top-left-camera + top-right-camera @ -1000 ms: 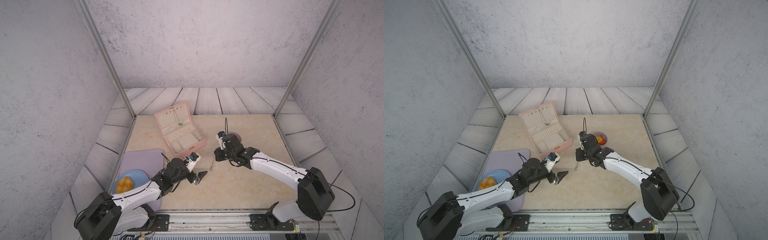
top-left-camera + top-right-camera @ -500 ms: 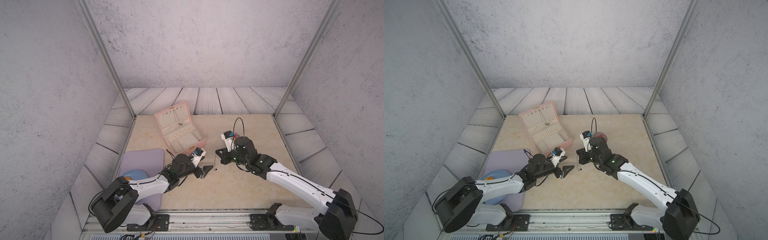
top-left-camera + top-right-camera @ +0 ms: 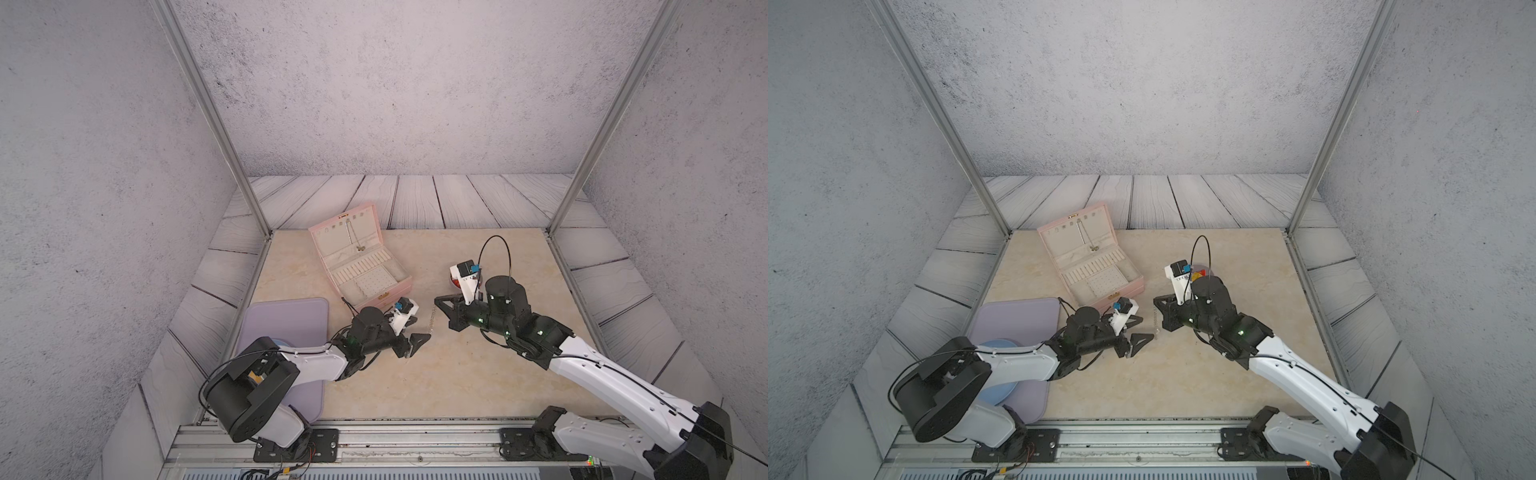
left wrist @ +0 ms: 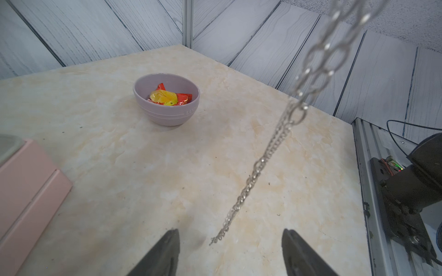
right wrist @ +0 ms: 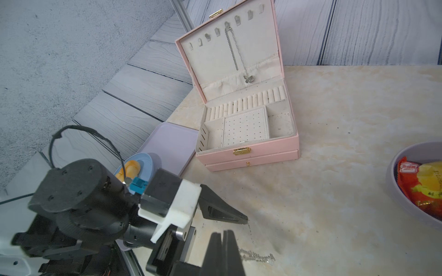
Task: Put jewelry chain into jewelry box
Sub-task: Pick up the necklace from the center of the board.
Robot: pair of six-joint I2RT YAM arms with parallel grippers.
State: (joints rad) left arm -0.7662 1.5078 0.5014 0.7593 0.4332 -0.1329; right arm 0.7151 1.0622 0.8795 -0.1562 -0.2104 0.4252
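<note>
Beyond the metal rail (image 3: 415, 440) at the near edge, a beige marbled tabletop (image 3: 457, 374) fills the cell. The left gripper (image 3: 417, 330), fingers spread, sits just beside the free end of the jewelry chain (image 3: 433, 320), which hangs over the table, pinched in the right gripper (image 3: 437, 300). Farther back the jewelry box (image 3: 390, 291) stands open, short of grey plank panels (image 3: 415, 199) and rough grey walls (image 3: 395, 83).

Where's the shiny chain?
In both top views the jewelry chain dangles from the right gripper, mid-table in front of the jewelry box, its loose end just beside the open left gripper's fingertips.
</note>
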